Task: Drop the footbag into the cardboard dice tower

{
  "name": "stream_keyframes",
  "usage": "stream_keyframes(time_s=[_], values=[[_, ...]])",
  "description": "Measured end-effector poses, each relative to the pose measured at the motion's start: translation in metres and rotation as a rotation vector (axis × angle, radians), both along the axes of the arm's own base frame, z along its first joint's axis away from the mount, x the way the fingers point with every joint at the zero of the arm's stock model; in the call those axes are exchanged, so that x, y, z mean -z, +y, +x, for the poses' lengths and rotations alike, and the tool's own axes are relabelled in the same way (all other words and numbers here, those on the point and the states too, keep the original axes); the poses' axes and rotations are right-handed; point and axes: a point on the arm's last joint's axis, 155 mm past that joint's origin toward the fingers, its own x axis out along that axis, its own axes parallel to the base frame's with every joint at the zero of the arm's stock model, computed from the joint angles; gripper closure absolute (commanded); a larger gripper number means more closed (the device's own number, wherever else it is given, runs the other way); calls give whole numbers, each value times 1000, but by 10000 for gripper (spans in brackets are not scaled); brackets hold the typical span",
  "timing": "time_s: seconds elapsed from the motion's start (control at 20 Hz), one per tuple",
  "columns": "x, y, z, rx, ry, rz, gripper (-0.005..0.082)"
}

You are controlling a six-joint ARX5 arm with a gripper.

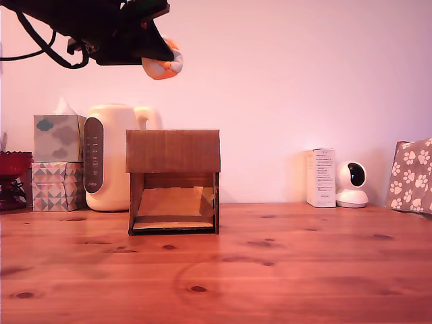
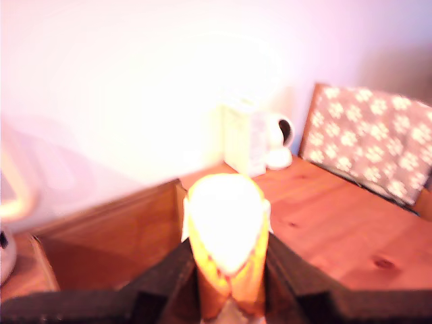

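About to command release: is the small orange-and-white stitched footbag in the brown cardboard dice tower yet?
Out. The footbag is gripped by the end effector, well above the tower.

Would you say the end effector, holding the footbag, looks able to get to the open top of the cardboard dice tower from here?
Probably yes. The end effector is shut on the footbag, high above the cardboard dice tower, and nothing shows in the air between them. The kettle stands behind the tower, out of the way.
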Motion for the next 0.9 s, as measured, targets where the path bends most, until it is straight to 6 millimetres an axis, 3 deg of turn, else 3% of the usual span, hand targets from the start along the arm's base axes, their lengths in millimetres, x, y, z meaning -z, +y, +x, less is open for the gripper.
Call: stream_keyframes(time_s=[0.15, 0.5, 0.7, 0.9], values=[[-3, 1, 34, -30, 39, 22, 607], [11, -8, 93, 5, 230, 84, 606], [28, -9, 113, 7, 306, 105, 606], [39, -9, 118, 9, 323, 129, 600]])
